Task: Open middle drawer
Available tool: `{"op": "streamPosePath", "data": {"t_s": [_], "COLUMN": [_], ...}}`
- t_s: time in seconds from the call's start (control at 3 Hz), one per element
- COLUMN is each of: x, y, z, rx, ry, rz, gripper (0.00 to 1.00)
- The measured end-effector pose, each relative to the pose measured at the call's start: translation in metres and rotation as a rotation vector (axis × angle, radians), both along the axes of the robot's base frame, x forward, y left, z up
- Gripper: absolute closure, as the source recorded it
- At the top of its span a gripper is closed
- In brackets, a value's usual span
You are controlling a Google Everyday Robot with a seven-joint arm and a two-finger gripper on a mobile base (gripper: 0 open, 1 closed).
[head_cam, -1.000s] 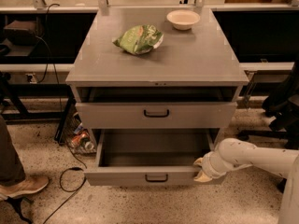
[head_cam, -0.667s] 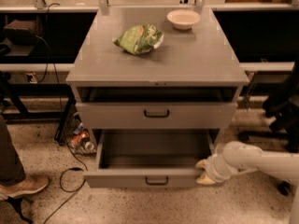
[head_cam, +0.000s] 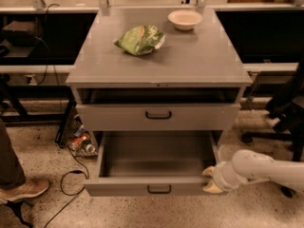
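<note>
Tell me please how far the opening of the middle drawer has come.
Done, it seems: the middle drawer is pulled well out, its inside showing. In hand: the gripper is at the drawer's front corner, on the right of the view. Left: probably only moving the arm away.

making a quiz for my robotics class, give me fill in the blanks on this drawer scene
The middle drawer is ___, not shut. The gripper is at that drawer's front corner on the picture's ___ side. On the cabinet top, near the green bag, sits a white ___.
Missing words: open; right; bowl
</note>
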State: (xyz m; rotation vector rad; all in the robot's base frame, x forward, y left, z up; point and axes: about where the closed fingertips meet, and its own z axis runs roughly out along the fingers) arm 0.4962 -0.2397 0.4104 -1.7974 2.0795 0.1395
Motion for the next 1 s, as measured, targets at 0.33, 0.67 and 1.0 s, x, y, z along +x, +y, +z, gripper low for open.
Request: {"op": "streamPosePath", "data": {"t_s": [0.33, 0.67, 1.0], "x": [0.0001, -0.0004, -0.0013], "y": [0.0003, 0.0016, 0.0032], "z": [0.0000, -0.0012, -0.0029], "rx": [0.000, 0.001, 0.003], "ry": [0.000, 0.002, 0.006], "rz": [0.000, 0.002, 0.005], "gripper": [1.00, 0.83, 0.52]}}
